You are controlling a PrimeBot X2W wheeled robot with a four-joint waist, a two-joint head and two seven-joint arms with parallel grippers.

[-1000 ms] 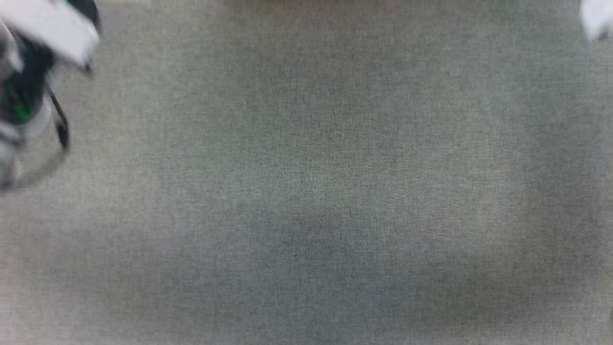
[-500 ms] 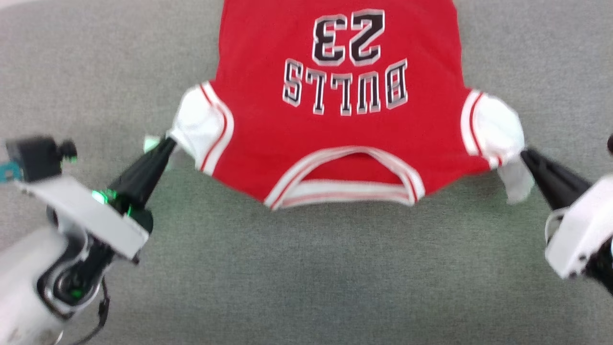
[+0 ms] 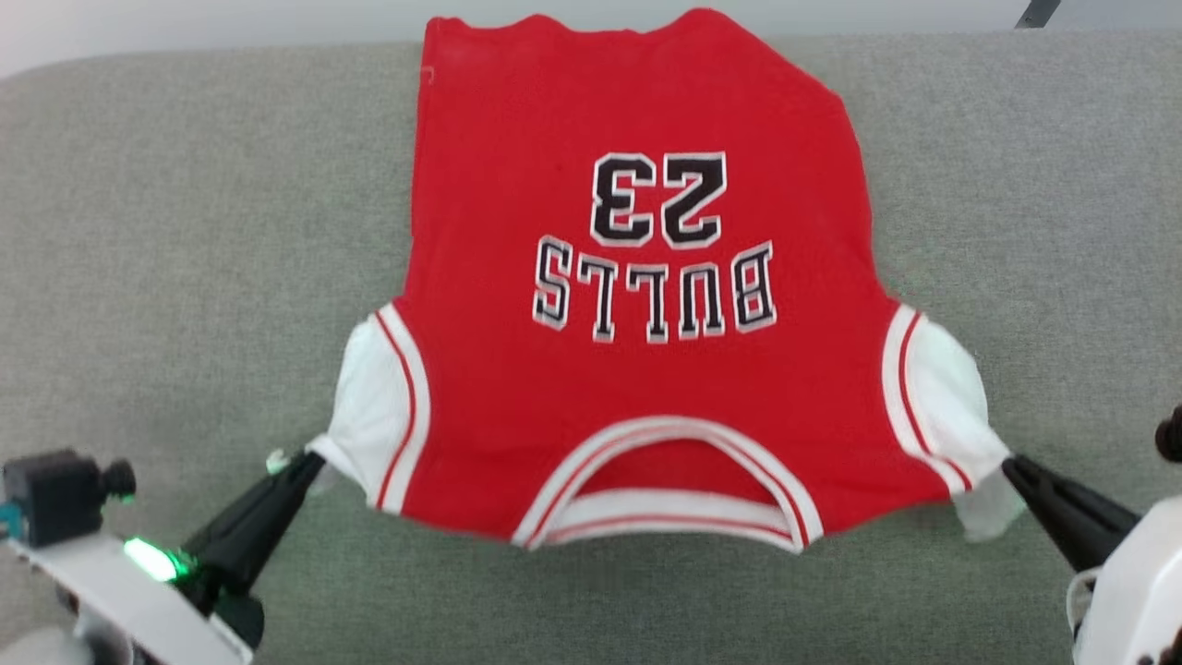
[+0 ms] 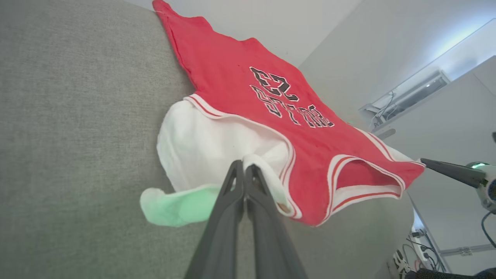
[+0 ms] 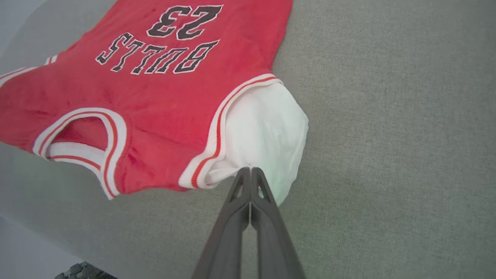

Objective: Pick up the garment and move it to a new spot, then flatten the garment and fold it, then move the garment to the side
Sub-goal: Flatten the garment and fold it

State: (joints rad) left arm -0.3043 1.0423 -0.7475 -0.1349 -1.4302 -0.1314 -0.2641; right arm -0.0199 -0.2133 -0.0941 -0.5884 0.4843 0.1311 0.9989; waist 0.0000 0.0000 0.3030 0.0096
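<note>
The garment [image 3: 637,388] is a red shirt with white sleeves and "BULLS 23" lettering, spread front-up on the grey fabric surface [image 3: 185,231], neckline toward me and hem at the far edge. My left gripper [image 3: 309,462] is shut on the tip of the white sleeve at the lower left, and the left wrist view shows the same pinch [image 4: 244,164] on the garment [image 4: 248,100]. My right gripper [image 3: 1011,466] is shut on the other sleeve's tip at the lower right, as in the right wrist view [image 5: 250,170], with the garment [image 5: 155,97] stretched between the two. The neckline end looks slightly raised.
The grey surface's far edge [image 3: 231,51] runs just behind the hem, with a pale wall beyond it. Bare grey fabric lies to both sides of the shirt and in front of the neckline. Cables [image 4: 403,263] show off the surface's edge in the left wrist view.
The head camera has swung and my arms have moved, bringing the shirt and both grippers into the picture and then lower in it. Both grippers stay shut on the sleeve tips.
</note>
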